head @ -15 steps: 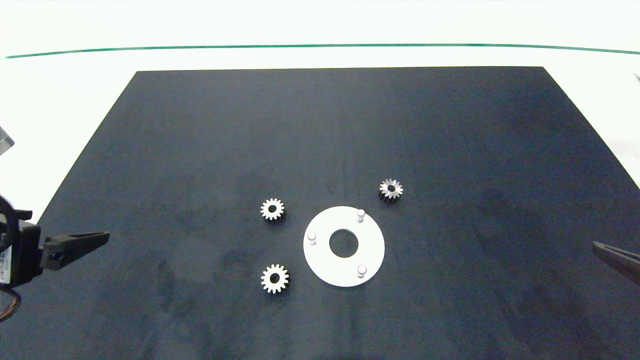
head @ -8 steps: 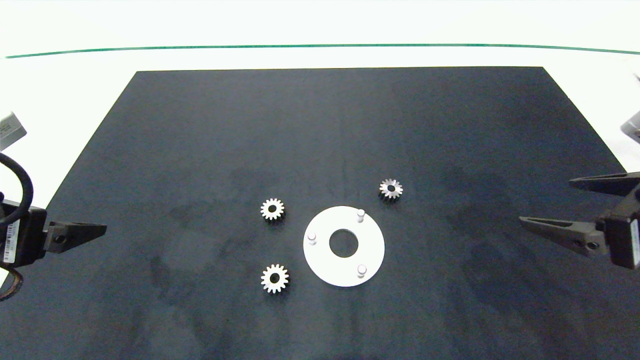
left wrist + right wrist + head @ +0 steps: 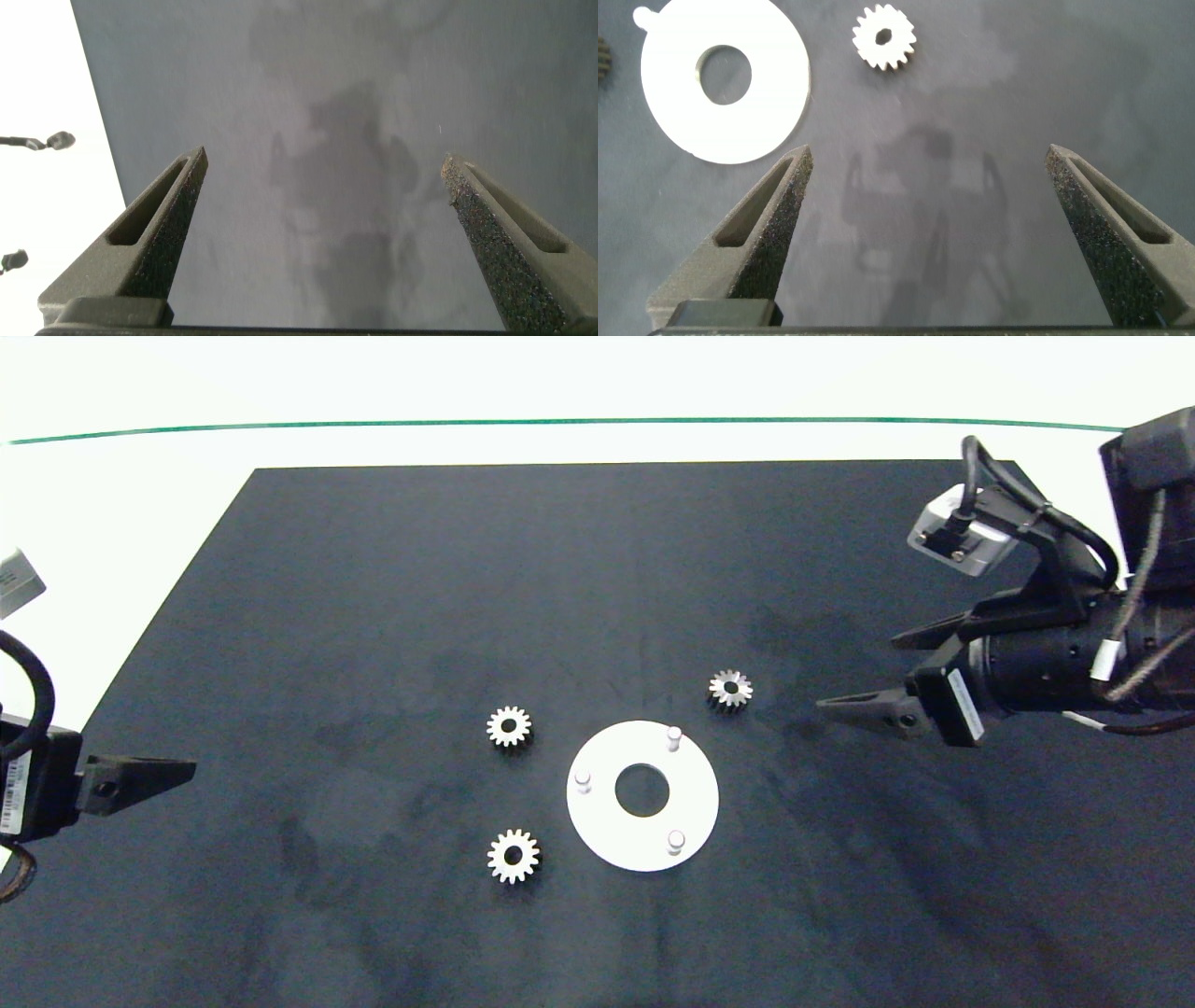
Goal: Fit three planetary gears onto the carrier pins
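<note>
Change: since half a second ago the right gripper (image 3: 864, 677) has come in from the table's right edge toward the gears; the left gripper (image 3: 191, 768) has stayed at the left edge.
Surface: a black mat (image 3: 597, 569) on a white table (image 3: 121, 513), with a green line (image 3: 560, 423) across the far side.
Right gripper: fingers spread wide, nothing between them, hovering over bare mat.
Left gripper: fingers spread wide and empty in its wrist view, well apart from every part.
Gears: all three lie flat, holes facing up; one gear (image 3: 730, 688) sits near the right gripper's tips, just beyond the disc (image 3: 691, 798); two more (image 3: 509, 726) (image 3: 513, 856) lie on the disc's far side from that gripper.
Pins: three pins (image 3: 673, 737) (image 3: 583, 781) (image 3: 676, 842) stand upright on the disc, all bare.
Cut off: the head view shows only one left finger; the right wrist view clips one gear at its edge.
</note>
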Available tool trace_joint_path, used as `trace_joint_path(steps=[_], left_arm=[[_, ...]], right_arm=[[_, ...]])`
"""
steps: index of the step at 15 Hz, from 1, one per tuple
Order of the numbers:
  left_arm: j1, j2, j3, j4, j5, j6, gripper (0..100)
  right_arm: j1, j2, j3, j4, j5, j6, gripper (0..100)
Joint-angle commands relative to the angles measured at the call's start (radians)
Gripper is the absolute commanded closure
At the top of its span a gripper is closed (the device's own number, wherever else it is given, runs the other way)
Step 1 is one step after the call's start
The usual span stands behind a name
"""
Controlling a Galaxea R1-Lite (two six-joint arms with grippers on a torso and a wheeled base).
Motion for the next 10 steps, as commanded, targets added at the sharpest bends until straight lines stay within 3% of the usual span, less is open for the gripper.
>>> trace_joint_path(steps=[1, 5, 10], left_arm=[[-0.04, -0.02, 0.0, 0.026, 0.001, 0.001, 0], [-0.047, -0.029, 0.002, 0.03, 0.001, 0.003, 0], [-0.047, -0.037, 0.003, 0.03, 0.001, 0.003, 0]], right_arm=[[0.038, 0.129, -0.091, 0.015, -0.008, -0.001, 0], [0.075, 0.234, -0.174, 0.018, -0.036, -0.003, 0], [0.095, 0.333, -0.257, 0.018, -0.045, -0.003, 0]])
